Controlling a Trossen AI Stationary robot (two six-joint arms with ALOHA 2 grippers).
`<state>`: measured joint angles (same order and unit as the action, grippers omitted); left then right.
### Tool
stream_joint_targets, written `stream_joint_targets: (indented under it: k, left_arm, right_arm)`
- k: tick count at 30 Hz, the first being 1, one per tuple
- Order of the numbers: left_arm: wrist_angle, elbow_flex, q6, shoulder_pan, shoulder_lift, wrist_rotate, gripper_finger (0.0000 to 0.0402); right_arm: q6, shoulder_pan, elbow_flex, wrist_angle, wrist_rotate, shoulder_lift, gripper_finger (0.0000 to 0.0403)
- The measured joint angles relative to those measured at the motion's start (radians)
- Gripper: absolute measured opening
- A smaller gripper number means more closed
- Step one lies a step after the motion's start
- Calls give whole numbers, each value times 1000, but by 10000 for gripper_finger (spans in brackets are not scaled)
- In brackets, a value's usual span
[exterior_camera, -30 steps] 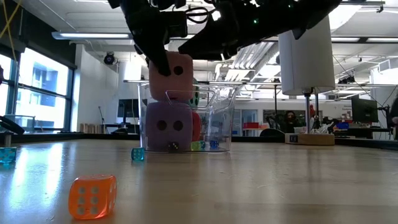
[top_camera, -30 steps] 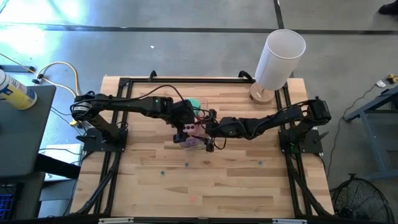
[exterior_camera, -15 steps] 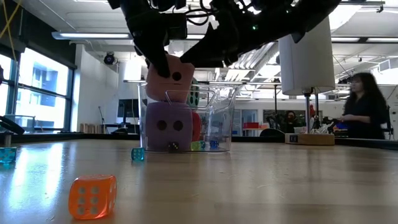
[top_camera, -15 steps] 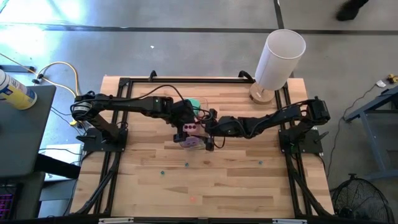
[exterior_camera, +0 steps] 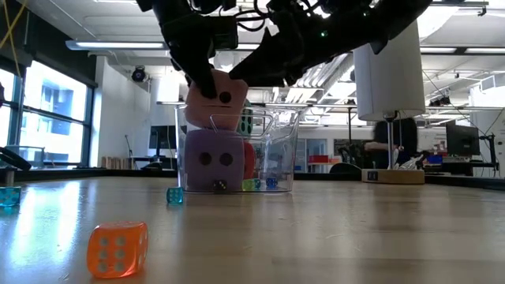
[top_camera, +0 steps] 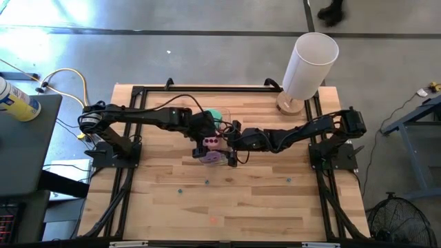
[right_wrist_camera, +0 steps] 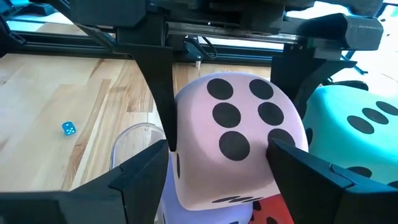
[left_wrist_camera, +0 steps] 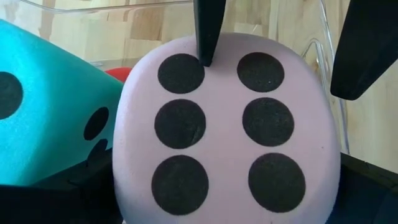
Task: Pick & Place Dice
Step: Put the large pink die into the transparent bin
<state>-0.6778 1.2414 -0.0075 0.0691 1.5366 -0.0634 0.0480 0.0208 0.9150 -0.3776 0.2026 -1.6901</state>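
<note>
On the wooden table (top_camera: pixel 262 200) stood a clear container (exterior_camera: pixel 280 154). The pink die (exterior_camera: pixel 215 99) sat at its rim atop the purple die (exterior_camera: pixel 211 160), clamped by the left gripper (exterior_camera: pixel 207 79). The right gripper (right_wrist_camera: pixel 217 163) flanked it, fingers spread. The teal die (right_wrist_camera: pixel 348 127) lay beside.

Wooden table (top_camera: pixel 262 200) with clear container (exterior_camera: pixel 276 150)

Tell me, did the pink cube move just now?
Yes. The pink die sank a little toward the clear container and tilted, with the left gripper and the right gripper both at it. The purple die and orange die stayed put.
</note>
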Motion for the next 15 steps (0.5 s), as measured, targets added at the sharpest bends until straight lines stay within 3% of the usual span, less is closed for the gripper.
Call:
stream_joint_targets:
  k: [8, 15]
  left_arm:
    - [60, -43, -16, -17, -4, 23, 386]
    - [88, -45, -16, -24, -4, -40, 386]
  right_arm:
    - [64, 35, -3, -34, 24, 18, 270]
    - [214, 52, -2, -241, 123, 27, 270]
